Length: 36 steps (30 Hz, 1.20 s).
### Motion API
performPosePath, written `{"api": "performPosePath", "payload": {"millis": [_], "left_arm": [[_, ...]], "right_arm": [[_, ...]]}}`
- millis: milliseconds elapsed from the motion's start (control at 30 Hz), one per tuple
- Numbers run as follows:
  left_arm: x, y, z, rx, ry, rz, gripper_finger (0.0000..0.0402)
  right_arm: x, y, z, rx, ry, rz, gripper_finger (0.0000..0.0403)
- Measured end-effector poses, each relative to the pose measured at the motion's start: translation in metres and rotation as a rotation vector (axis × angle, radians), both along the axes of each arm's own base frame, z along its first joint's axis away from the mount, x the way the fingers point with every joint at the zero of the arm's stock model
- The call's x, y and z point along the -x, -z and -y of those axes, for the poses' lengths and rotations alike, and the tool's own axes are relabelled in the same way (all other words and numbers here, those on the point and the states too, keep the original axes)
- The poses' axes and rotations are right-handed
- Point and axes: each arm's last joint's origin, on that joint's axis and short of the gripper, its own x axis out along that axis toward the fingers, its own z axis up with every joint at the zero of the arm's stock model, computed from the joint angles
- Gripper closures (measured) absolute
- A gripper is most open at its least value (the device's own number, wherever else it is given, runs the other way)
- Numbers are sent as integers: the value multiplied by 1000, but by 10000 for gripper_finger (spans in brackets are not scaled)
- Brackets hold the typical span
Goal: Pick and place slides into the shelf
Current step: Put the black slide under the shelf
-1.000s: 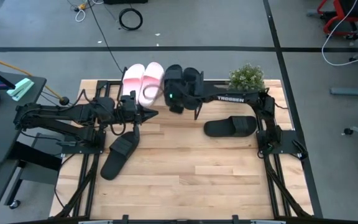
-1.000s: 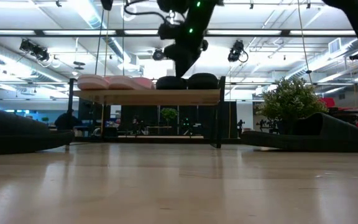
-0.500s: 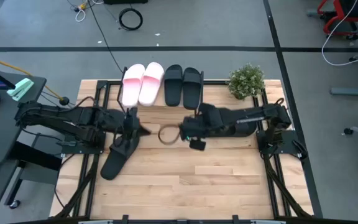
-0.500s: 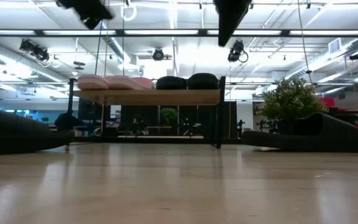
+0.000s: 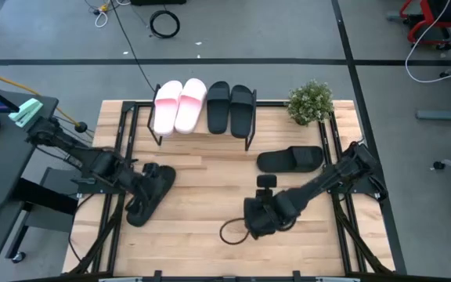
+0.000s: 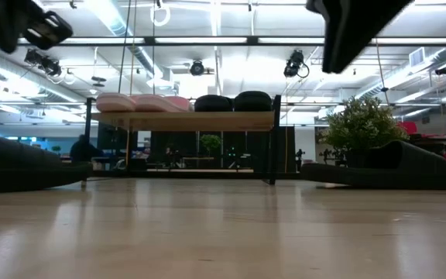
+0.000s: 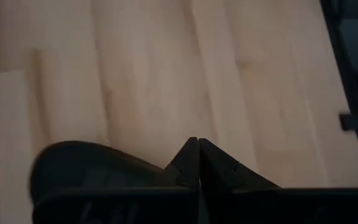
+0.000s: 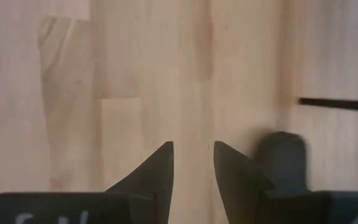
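The shelf (image 6: pixel 192 120) stands at the table's far edge. Two pale pink slides (image 5: pixel 177 104) and two black slides (image 5: pixel 230 106) lie on its top board. A third black slide (image 5: pixel 290 160) lies sole-down on the table's right side, and a fourth black slide (image 5: pixel 138 210) lies on its left side. My left gripper (image 5: pixel 161 177) hovers shut above the middle of that left slide (image 7: pixel 86 171). My right gripper (image 5: pixel 255 221) hangs over bare wood near the table's near edge, its fingers (image 8: pixel 161 160) slightly open. In the low view both grippers (image 6: pixel 22 23) (image 6: pixel 358 31) are high above the tabletop.
A small potted plant (image 5: pixel 310 102) stands at the far right corner, beside the shelf. Black frame rails (image 5: pixel 341 211) run along the table's left and right sides. A cable loop (image 5: pixel 232 232) hangs by my right gripper. Bare wood (image 5: pixel 210 180) lies between the two loose slides.
My right gripper has pulled back from the black slides on the shelf and swept across the table toward its near edge. My left gripper has drawn back toward the near left, ending over the left black slide. The slides on the shelf and table have stayed put.
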Motion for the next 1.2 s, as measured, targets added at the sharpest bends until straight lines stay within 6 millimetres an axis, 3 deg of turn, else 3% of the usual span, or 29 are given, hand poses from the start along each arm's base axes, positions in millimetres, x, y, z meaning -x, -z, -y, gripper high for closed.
{"api": "performPosePath", "payload": {"millis": [133,367,667,933,1200], "left_arm": [[-1,13,17,-5,0,-84,385],[1,59,38,-154,61,-298,378],[-6,93,45,-307,55,-494,307],[-6,104,45,-328,-136,-576,238],[-5,87,50,-313,-295,-600,248]], "right_arm": [[7,19,-4,0,30,-12,282],[12,32,-1,6,87,-24,282],[12,32,-2,3,87,-19,282],[11,32,-2,-3,87,-9,282],[11,32,-2,-4,87,-8,283]]}}
